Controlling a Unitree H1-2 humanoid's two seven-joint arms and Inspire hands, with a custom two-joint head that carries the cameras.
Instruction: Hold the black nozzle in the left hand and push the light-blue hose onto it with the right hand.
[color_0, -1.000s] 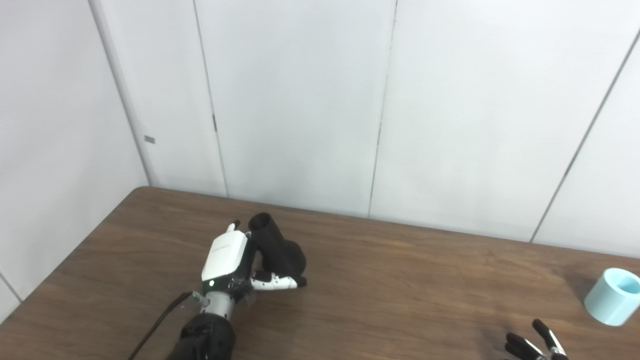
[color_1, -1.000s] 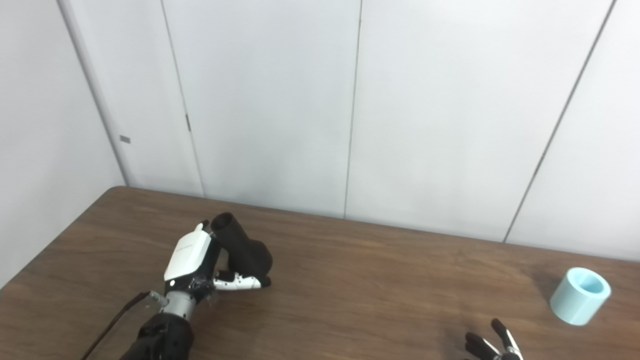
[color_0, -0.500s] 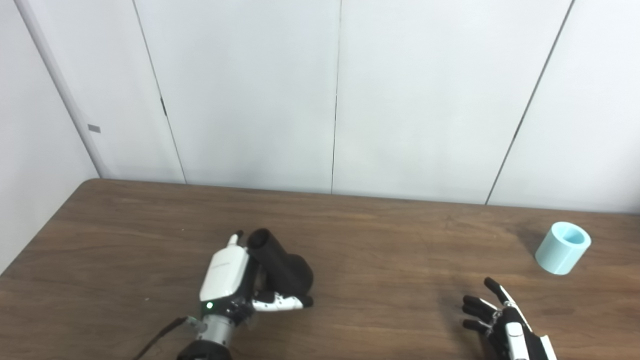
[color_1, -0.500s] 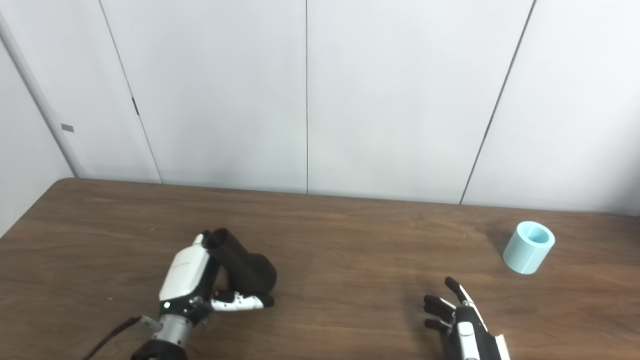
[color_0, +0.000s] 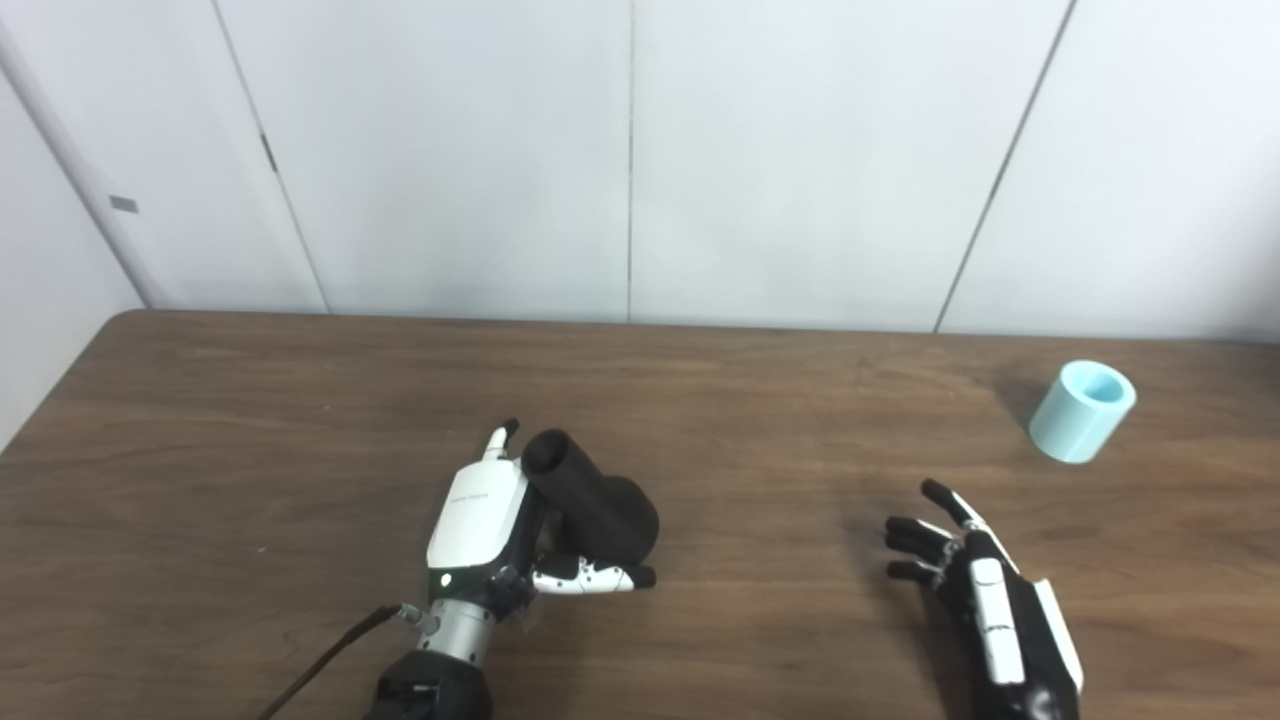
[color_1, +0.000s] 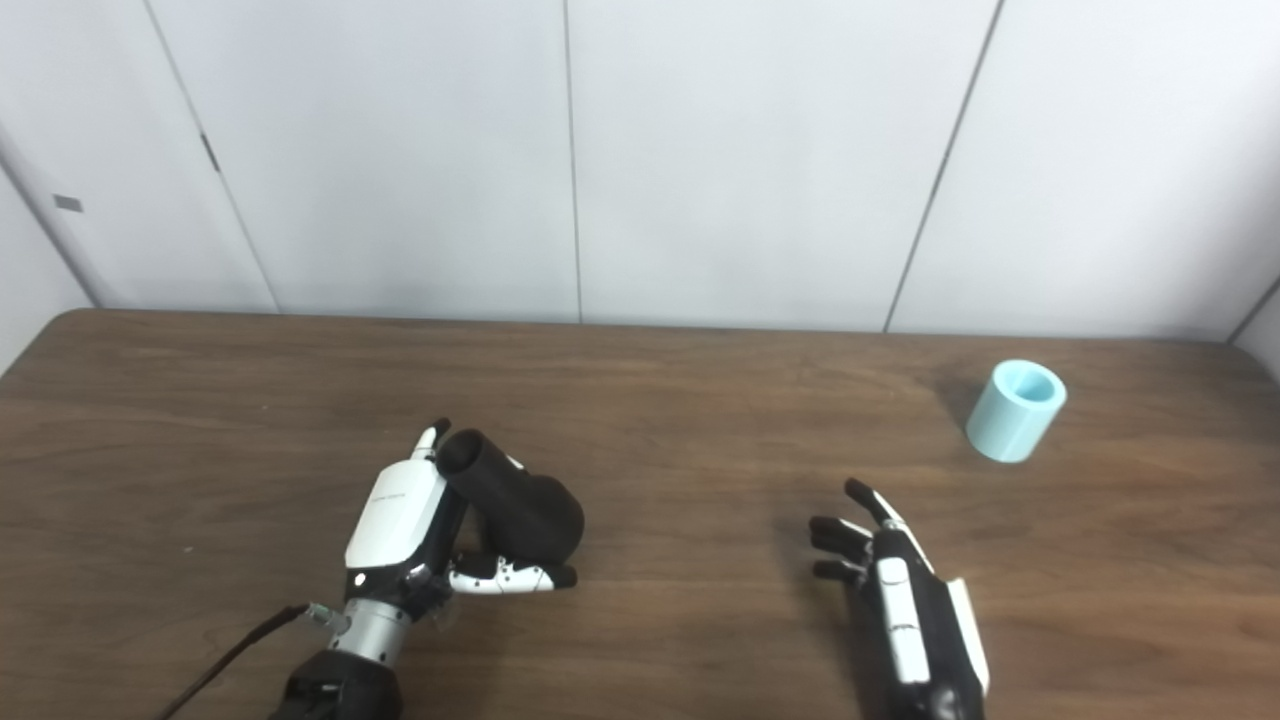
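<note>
The black nozzle (color_0: 590, 497) sits in my left hand (color_0: 488, 520), tilted with its narrow open end up and to the left and its wide base low by the thumb. My fingers are wrapped around it. The light-blue hose (color_0: 1083, 411), a short hollow cylinder, stands on the table at the far right with its opening up. My right hand (color_0: 975, 585) hovers over the table at the lower right, open with fingers spread, well short of the hose and holding nothing.
The brown wooden table (color_0: 750, 420) runs up to white wall panels (color_0: 630, 150) at the back. A dark cable (color_0: 320, 660) trails from my left wrist toward the bottom edge.
The camera has swung right and down, so the whole scene shifted. My right hand has risen further into view toward the hose. The left hand still holds the nozzle the same way.
</note>
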